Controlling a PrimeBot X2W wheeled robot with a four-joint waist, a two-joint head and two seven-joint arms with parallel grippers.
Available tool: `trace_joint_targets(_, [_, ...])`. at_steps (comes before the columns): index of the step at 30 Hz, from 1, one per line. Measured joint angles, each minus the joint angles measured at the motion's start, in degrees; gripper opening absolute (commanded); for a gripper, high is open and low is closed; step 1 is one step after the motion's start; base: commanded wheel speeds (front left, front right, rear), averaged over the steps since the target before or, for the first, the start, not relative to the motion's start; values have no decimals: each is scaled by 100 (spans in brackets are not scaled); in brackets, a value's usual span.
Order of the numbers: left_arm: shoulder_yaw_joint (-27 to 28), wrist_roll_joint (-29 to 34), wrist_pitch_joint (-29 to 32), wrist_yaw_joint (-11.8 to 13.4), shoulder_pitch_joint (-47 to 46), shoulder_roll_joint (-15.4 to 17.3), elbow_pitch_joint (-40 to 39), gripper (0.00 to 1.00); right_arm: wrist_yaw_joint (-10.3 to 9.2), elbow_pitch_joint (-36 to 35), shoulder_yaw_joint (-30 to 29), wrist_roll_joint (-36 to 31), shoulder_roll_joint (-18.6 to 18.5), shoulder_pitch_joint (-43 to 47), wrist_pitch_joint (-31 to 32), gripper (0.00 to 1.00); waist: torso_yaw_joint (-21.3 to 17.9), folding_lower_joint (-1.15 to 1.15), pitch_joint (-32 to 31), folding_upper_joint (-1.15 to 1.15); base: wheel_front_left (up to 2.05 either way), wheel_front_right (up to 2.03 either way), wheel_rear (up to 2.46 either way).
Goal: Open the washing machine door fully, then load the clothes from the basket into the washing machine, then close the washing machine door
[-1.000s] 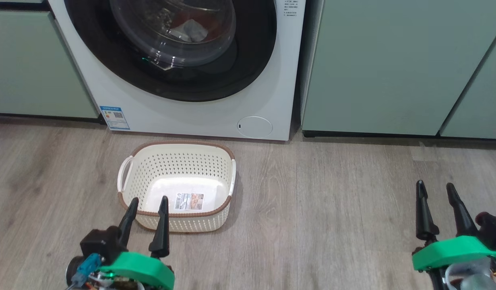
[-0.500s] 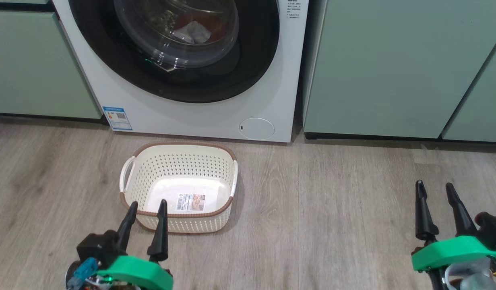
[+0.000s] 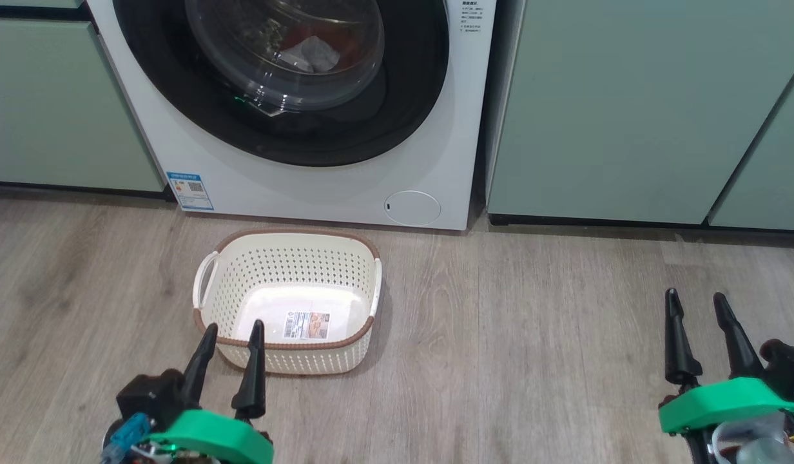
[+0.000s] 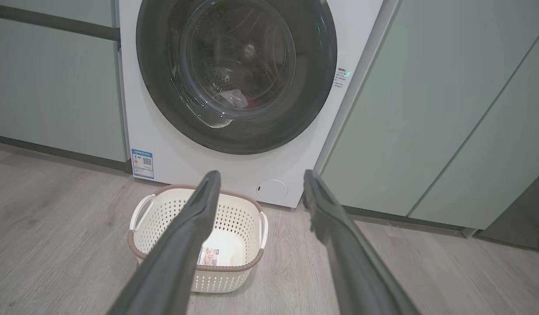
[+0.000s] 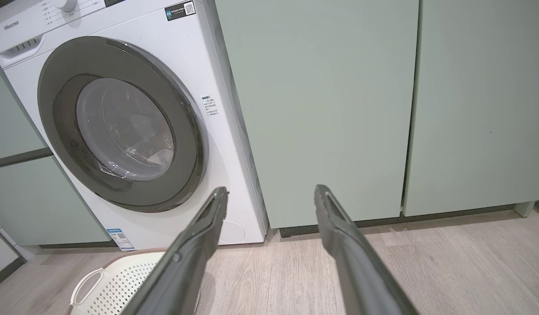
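The white washing machine (image 3: pixel 307 187) stands at the back, its washing machine door (image 3: pixel 410 96) flat against the front, black rim around the glass bowl. Through the glass I see a patch of the clothes (image 3: pixel 316 55), white with some red, lying in the drum. On the floor before it, the cream basket (image 3: pixel 294 233) holds nothing but its sticker. My left gripper (image 3: pixel 234 325) hovers open at the basket's near rim. Far to the right my right gripper (image 3: pixel 695 295) is open over bare floor. The left wrist view has the door (image 4: pixel 313 87) and basket (image 4: pixel 228 280) beyond the open left gripper (image 4: pixel 260 175).
Pale green cabinets (image 3: pixel 629 109) flank the machine on both sides. Wood-look floor (image 3: pixel 532 335) stretches wide between the basket and my right gripper. The right wrist view has the machine's control panel (image 5: pixel 29 26) at upper left and cabinet doors (image 5: pixel 322 109) ahead.
The head camera has shifted a little, so the scene sits slightly lower and to the right. My left gripper has drawn back slightly from the basket's rim. The right gripper is still.
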Motion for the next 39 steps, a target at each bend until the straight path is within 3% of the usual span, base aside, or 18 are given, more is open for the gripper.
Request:
trace_joint_targets(3, [2, -59, 0, -40, 0, 0, 1, 100, 0, 0, -1, 5, 0, 0, 0, 100, 2, 0, 3, 0, 0, 0, 0])
trace_joint_targets(4, [1, -71, 3, -35, 1, -5, 37, 0, 0, 38, -2, 4, 2, 0, 0, 0, 3, 0, 4, 0, 0, 0, 0])
trace_joint_targets(10, [-2, -176, 85, -31, 288, -29, 485, 0, 0, 492, -1, 102, 45, 225, 55, 0, 2, 0, 15, 0, 0, 0, 0])
trace_joint_targets(39, [210, -1855, 538, -92, 114, -29, 493, 0, 0, 401, 52, 1902, 44, 195, 508, 0, -11, 0, 129, -1, 0, 0, 0])
